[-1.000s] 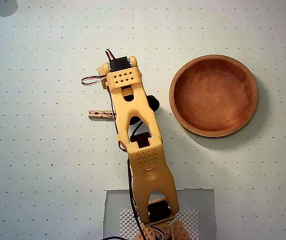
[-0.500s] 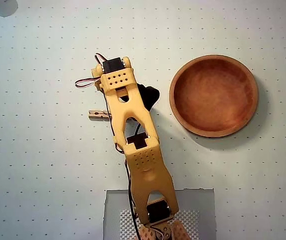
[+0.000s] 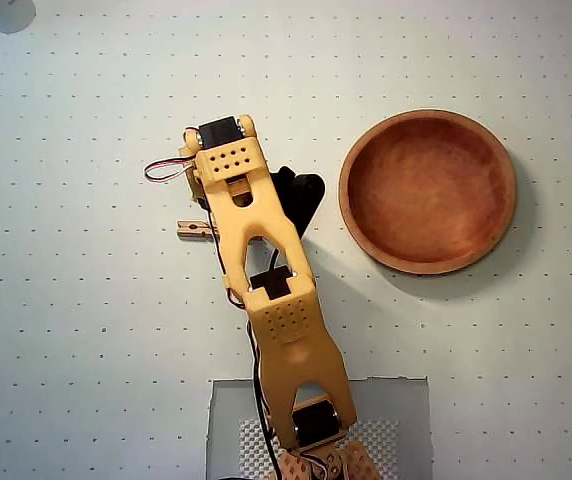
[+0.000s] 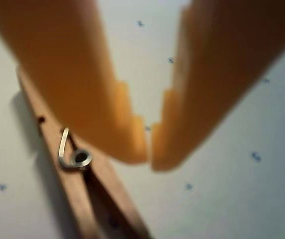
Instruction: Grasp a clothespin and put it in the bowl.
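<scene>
My gripper [image 4: 149, 154] hangs low over the table [image 3: 86, 360], a pale surface dotted with a regular grid of small marks. In the wrist view my two orange fingers [image 4: 82, 74] come down from the top corners and meet at their tips; only a thin pale gap shows between the tips. My jaws are closed, and they close on nothing.

The clothespin [image 4: 80, 186] lies flat on the table just left of my left fingertip in that view, outside the jaws. Its wooden legs run from upper left down to the bottom edge, and the metal coil [image 4: 75, 157] sits right beside the tip of that finger. I cannot tell whether the finger touches the wood or only passes in front of it.

In the overhead view my arm [image 3: 266, 280] reaches up from the grey base plate [image 3: 406, 420] at the bottom edge, and it covers most of the clothespin; only one short wooden end [image 3: 194, 230] sticks out at the arm's left side.

The bowl [image 3: 428, 262] stands to the right of my arm in the overhead view, well apart from the clothespin. It is upright, reddish-brown with a lighter rim.
</scene>
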You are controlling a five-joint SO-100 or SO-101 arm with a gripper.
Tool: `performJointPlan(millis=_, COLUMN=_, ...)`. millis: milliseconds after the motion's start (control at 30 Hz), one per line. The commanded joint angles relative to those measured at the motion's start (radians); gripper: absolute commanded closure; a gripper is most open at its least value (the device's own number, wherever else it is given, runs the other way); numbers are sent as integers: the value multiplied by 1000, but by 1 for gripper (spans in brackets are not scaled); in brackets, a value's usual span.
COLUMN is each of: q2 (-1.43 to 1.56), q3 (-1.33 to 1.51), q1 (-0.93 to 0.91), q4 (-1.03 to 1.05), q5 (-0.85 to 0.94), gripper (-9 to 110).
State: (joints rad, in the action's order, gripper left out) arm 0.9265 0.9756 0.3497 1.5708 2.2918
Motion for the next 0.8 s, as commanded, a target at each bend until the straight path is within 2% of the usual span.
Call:
performJointPlan(millis=0, q2=54, q3=-64, q1=2, q4=14, q5=11, gripper=103)
performJointPlan(millis=400, q2=51, q3=-64, q1=2, q4=15, q5=23, gripper=103)
performJointPlan(millis=767, q2=54, q3=-63, q1=-12, q4=15, q5=331, gripper=103)
